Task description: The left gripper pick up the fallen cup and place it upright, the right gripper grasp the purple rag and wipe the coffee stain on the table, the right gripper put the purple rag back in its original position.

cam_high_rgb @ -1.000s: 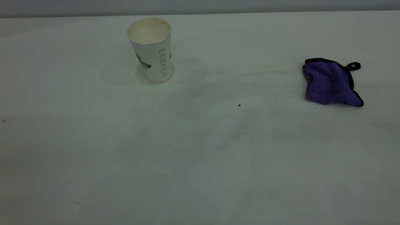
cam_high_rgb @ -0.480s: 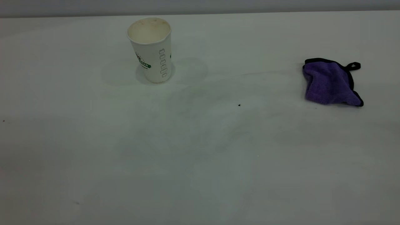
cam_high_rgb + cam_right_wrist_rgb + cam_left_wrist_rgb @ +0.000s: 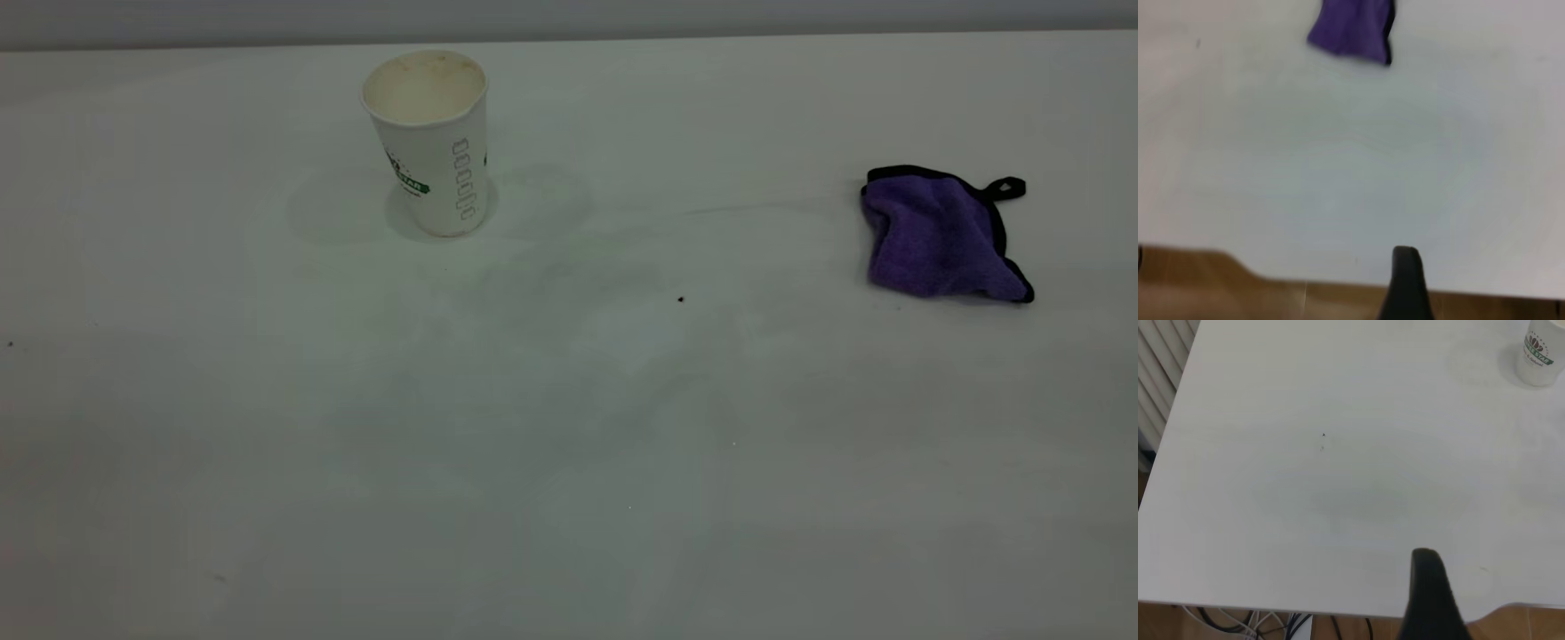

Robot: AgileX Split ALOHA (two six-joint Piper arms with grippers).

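two things rest on the wide, plain white-grey counter (image 3: pixel 569 427): the white textured paper cup with its green band (image 3: pixel 433 142) stands upright toward the far left, mouth up, and the small purple plush rag with black edging (image 3: pixel 941 235) lies crumpled well apart at the far right, its black loop (image 3: pixel 1006 187) pointing away from the cup; a tiny black speck (image 3: pixel 681 300) sits between them. neither arm enters the exterior view; the left tool (image 3: pixel 1428 600) hangs over the near counter edge far from the cup, the right tool (image 3: pixel 1405 283) likewise far from the rag, and i cannot tell whether either is released or clenched.

tiny black speck (image 3: pixel 681 300), cables (image 3: pixel 1258 623), what may be a radiator (image 3: pixel 1161 367)
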